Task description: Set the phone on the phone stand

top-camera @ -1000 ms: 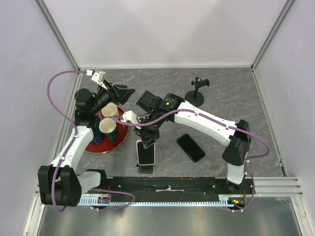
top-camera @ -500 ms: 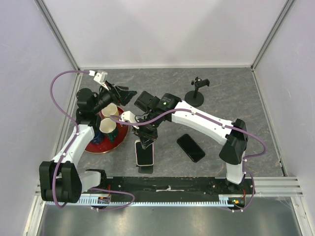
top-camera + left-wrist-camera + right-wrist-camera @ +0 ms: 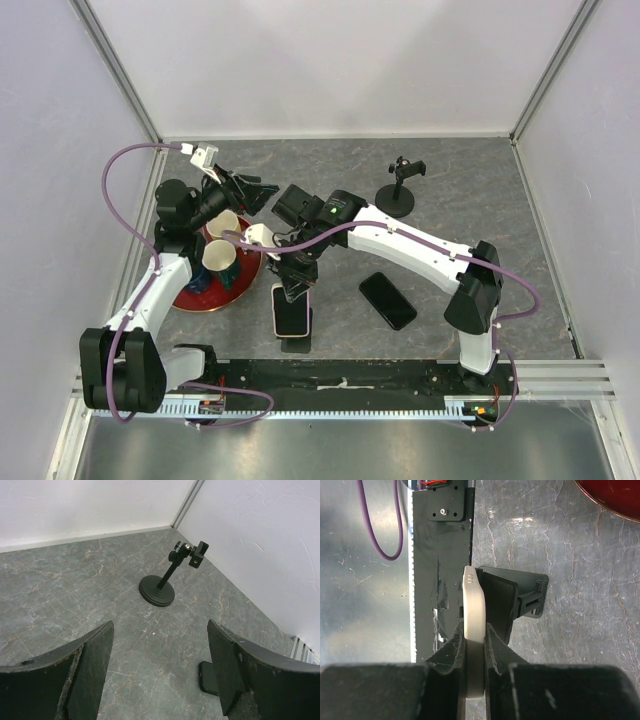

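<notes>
**A:** Starting at the right claw (image 3: 475, 652), it's clamping tight on the white-cased phone (image 3: 472, 605), one finger pressing each flat face, and the phone is showing edge-on in the wrist view

**B:** And from above, that phone is hanging face-up under the claw at the near edge of the counter (image 3: 480, 200), right over the folding phone stand (image 3: 295, 343)

**A:** The wrist camera is showing the stand's black back plate and bracket just behind the phone's far end. I can't tell whether the phone is actually resting on it or only touching it

**B:** Over to the left claw (image 3: 160, 625), then. Its jaws are standing wide apart and gripping nothing

**A:** It's hovering high above the red plate (image 3: 195, 295) with the three mugs on it, and it's pointing towards the far right corner

**B:** Its camera is looking past the fingers at a round-based mount (image 3: 159, 587) standing upright near the back wall, clamp on top

**A:** And a black phone (image 3: 388, 300) is lying flat on the counter to the right of the stand, well apart from both claws
</notes>
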Tool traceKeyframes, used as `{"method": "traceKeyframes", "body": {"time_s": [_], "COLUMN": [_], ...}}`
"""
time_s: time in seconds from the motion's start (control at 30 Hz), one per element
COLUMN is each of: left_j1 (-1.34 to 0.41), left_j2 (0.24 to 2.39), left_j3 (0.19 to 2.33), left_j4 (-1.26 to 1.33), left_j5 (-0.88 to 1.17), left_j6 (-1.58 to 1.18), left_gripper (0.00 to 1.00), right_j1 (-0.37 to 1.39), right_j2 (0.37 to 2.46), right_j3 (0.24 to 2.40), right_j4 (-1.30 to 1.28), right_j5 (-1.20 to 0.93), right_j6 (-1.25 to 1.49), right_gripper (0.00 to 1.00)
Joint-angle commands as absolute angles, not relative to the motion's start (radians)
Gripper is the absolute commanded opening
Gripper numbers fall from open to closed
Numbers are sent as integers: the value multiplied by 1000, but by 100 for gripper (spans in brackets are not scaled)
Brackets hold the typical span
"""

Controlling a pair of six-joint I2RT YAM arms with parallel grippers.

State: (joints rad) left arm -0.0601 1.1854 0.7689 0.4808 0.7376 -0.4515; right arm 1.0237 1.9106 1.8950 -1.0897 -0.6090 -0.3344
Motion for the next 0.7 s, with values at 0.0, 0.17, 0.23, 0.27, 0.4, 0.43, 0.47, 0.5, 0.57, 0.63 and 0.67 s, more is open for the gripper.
{"method": "traceKeyframes", "body": {"time_s": [0.0, 0.17, 0.23, 0.27, 0.4, 0.43, 0.47, 0.5, 0.57, 0.63, 0.67], "left_j1": [-54, -54, -54, -54, -54, -54, -54, -54, -54, -54, -54], "left_j2": [1192, 1192, 1192, 1192, 1193, 1192, 1195, 1195, 1195, 1196, 1197], "left_j3": [784, 782, 784, 784, 785, 784, 787, 785, 785, 785, 785], "left_j4": [517, 517, 517, 515, 515, 515, 515, 517, 517, 517, 517], "left_j5": [755, 756, 756, 758, 758, 759, 758, 758, 759, 761, 761], "left_j6": [-463, -463, -462, -463, -463, -462, -463, -465, -466, -465, -466], "left_gripper": [82, 82, 82, 82, 82, 82, 82, 82, 82, 82, 82], "right_j1": [1023, 1022, 1020, 1020, 1014, 1014, 1011, 1011, 1005, 1002, 1000], "right_j2": [1904, 1896, 1896, 1894, 1884, 1884, 1882, 1879, 1876, 1870, 1864], "right_j3": [1911, 1891, 1878, 1873, 1842, 1838, 1833, 1826, 1821, 1812, 1807], "right_j4": [-1035, -1034, -1034, -1032, -1029, -1029, -1026, -1026, -1025, -1025, -1023], "right_j5": [-638, -629, -630, -632, -640, -644, -646, -646, -647, -649, -650], "right_j6": [-311, -305, -308, -310, -311, -313, -313, -313, -310, -308, -305], "right_gripper": [0, 0, 0, 0, 0, 0, 0, 0, 0, 0, 0]}}
